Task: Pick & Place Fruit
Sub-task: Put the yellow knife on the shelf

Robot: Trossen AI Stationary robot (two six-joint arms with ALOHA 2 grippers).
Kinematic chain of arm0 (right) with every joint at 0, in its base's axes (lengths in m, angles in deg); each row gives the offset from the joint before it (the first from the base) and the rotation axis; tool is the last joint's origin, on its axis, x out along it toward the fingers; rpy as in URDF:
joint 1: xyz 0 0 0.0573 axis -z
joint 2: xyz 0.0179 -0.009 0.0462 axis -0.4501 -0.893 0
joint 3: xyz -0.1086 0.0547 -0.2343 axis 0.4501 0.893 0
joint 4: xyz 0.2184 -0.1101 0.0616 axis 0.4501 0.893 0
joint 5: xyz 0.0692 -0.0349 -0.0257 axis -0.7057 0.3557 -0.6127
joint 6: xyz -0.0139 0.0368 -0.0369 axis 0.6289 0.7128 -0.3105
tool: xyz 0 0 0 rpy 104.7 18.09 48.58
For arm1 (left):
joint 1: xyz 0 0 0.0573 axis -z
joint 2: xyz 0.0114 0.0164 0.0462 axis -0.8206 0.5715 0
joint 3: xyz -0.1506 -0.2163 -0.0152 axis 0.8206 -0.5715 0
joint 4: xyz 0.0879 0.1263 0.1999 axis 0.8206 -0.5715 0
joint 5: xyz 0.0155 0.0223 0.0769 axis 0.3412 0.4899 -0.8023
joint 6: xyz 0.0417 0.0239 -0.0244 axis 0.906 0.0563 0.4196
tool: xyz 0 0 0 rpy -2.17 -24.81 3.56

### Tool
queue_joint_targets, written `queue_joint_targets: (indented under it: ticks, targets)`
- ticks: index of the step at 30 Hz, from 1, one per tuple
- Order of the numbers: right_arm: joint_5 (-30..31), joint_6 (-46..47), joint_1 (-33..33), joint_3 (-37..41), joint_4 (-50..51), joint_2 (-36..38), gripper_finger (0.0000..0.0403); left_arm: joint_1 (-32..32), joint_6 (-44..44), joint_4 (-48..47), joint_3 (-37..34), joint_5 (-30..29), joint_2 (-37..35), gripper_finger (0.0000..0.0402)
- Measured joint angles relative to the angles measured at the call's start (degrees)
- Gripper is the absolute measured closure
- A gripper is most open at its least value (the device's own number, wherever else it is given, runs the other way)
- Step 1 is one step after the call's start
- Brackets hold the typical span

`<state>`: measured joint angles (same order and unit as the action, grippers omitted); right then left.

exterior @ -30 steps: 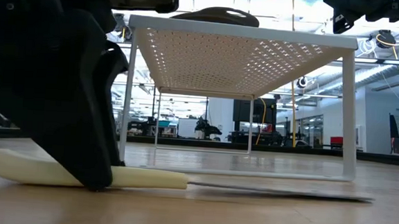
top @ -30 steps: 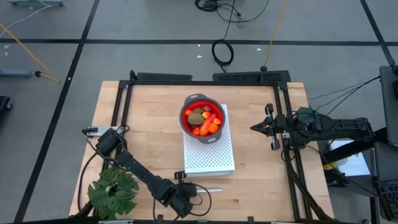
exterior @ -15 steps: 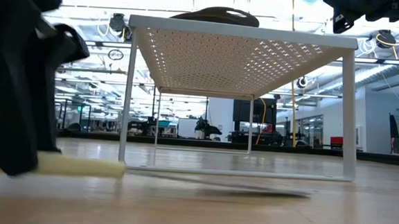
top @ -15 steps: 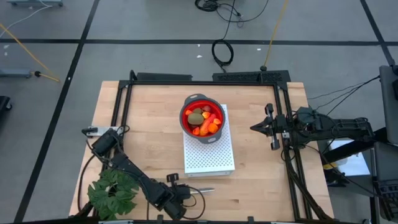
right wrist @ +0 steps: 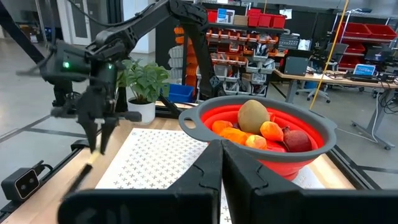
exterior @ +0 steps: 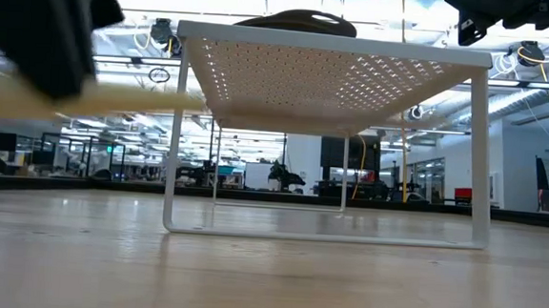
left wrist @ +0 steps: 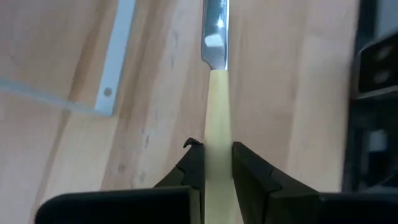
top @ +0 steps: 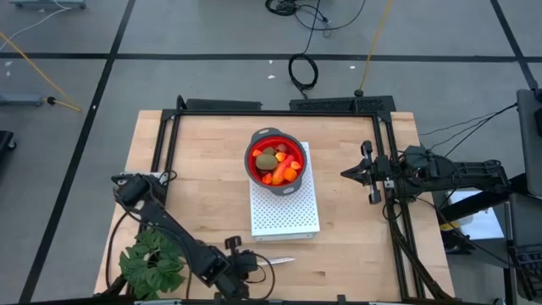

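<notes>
The fruit (top: pixel 277 163) lies heaped in a red bowl (top: pixel 274 160) at the centre of the high view: an olive-brown oval (right wrist: pixel 253 116), orange pieces (right wrist: pixel 239 135) and a dark red ball (right wrist: pixel 297 140) show over the rim in the right wrist view. The bowl stands on the far end of a white perforated rack (top: pixel 284 213), which stands on the table (top: pixel 203 161).

Just below the rack in the high view, a pale yellow knife (top: pixel 273 262) is clamped in the left end effector (top: pixel 246 263), at the lower middle of the frame. The left wrist view shows its two dark fingers (left wrist: pixel 194 168) pressed against either side of the knife handle (left wrist: pixel 217 124), the metal blade (left wrist: pixel 215 25) pointing away. In the low view the handle (exterior: pixel 116 97) hangs above the tabletop at the upper left of the frame, clear of the wood.

A green leafy plant (top: pixel 153 261) stands at the lower left of the high view, beside the left arm.

The right end effector (top: pixel 347 173) hovers at the right of the high view, well apart from the bowl, fingers (right wrist: pixel 214 165) closed together with nothing between them.
</notes>
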<state>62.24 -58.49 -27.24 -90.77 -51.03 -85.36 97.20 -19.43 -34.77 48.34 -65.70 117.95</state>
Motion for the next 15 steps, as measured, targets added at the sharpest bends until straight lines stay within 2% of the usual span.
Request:
queue_joint_targets:
  ticks: [9, 15]
  targets:
    - [0.0, 0.0, 0.0, 0.0, 0.0, 0.0, 0.0403, -0.8, 5.4, 9.3, 0.3, -0.8, -4.3, 0.0363]
    - [0.0, 0.0, 0.0, 0.0, 0.0, 0.0, 0.0403, -2.3, 13.3, 8.1, 7.5, -4.9, -4.9, 0.0356]
